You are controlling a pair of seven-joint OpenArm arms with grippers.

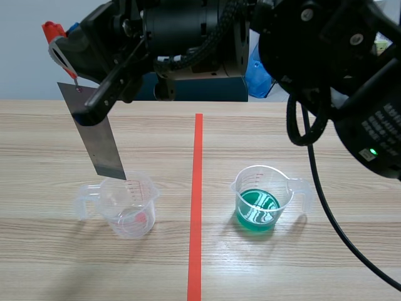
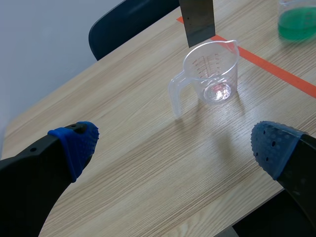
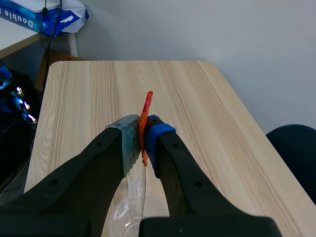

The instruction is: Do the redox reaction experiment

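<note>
Flat grey metal strip (image 1: 100, 135): long dull rectangle, small hole near the top, hung from orange-red clip (image 1: 53, 30). Hangs slightly tilted over the left half of the bench (image 1: 62, 263), lower end at the rim of clear empty measuring cup (image 1: 128, 204). Clamped at the clip by right gripper (image 3: 143, 136), strip dangling below its fingers. Well ahead of left gripper (image 2: 173, 143), spread wide, holding nothing. Beyond the tape line, right half: second cup (image 1: 260, 197), green liquid.

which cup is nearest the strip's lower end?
The empty cup, left of the tape line in the scene view: the strip ends right by its rim. The other cup holds green liquid, across the line.
</note>
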